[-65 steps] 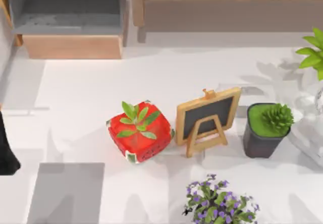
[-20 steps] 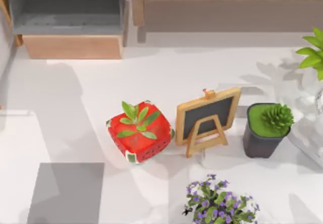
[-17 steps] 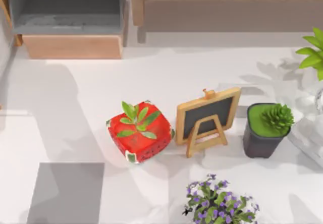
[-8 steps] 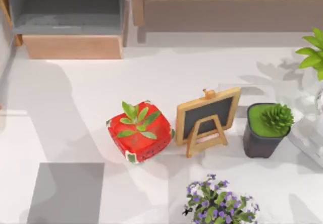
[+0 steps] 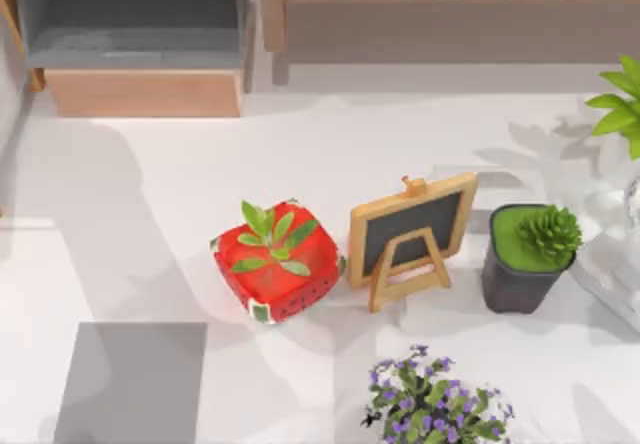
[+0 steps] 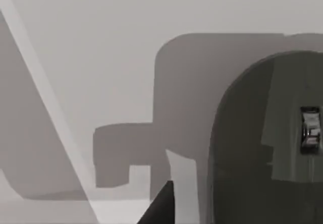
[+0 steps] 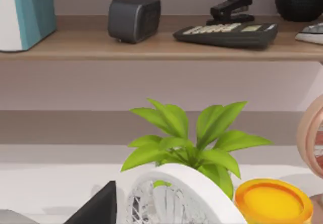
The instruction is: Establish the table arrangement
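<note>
White bench (image 5: 150, 184) spans the top view, bearing most of the loose objects. A red pot (image 5: 277, 274) with a green sprig stands near its centre, a wood-framed chalkboard (image 5: 412, 234) just beside it toward the right edge, and a dark pot (image 5: 528, 259) with a succulent beyond that.

Cut off or unclear:
- A purple-flowered plant (image 5: 435, 404) and a grey mat (image 5: 130, 384) are both clipped at the near edge.
- Green leaves (image 5: 620, 104) are clipped at the right edge.
- The shelf unit (image 5: 140, 44) along the far edge is clipped above.
- In the left wrist view, grey shadows cross the bench. A dark rounded shape (image 6: 267, 143) cannot be identified. A dark wedge of the left tool (image 6: 160, 209) shows; its state cannot be told.
- In the right wrist view, a dark wedge of the right tool (image 7: 98, 206) sits beside a white fan (image 7: 171, 199) and an orange lid (image 7: 272, 201), both clipped. Its state cannot be told either.
- A leafy plant (image 7: 186, 143) rises behind the fan.
- On the shelf above are a speaker (image 7: 133, 18), a stapler (image 7: 232, 8) and a calculator (image 7: 227, 32).

Change: the dark arm seen earlier at the bench's left edge has gone from the top view, and the shadows on that side have shifted. The pots and chalkboard have not moved.

Writing: the calculator's key markings are too small to read.
</note>
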Available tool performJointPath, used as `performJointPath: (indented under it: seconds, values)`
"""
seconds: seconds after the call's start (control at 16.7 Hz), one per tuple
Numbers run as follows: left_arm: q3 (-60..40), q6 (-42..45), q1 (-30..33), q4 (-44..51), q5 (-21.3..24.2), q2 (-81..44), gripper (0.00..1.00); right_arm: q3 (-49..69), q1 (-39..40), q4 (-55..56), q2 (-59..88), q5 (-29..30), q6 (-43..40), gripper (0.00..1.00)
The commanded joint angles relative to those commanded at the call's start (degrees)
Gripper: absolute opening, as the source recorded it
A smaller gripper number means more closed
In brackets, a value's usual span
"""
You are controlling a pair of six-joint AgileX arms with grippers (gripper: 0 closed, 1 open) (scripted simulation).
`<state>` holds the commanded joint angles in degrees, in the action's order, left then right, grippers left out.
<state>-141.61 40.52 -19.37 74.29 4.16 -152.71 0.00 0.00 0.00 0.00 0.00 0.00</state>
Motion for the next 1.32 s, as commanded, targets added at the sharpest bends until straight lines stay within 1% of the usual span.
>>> performJointPath:
  seconds: [0.36, 0.42, 1.08, 1.32]
  values:
    - [0.00, 0.00, 0.00, 0.00, 0.00, 0.00, 0.02, 0.00, 0.00, 0.00, 0.00, 0.00, 0.00, 1.00]
    - [0.00, 0.00, 0.00, 0.00, 0.00, 0.00, 0.00, 0.00, 0.00, 0.00, 0.00, 0.00, 0.00, 1.00]
    - [0.01, -0.41, -0.36, 0.22, -0.02, 1.31, 0.00, 0.00, 0.00, 0.00, 0.00, 0.00, 0.00, 1.00]
    - [4.60, -3.86, -0.80, 0.02, -0.35, 6.80, 0.00, 0.00, 0.00, 0.00, 0.00, 0.00, 0.00, 1.00]
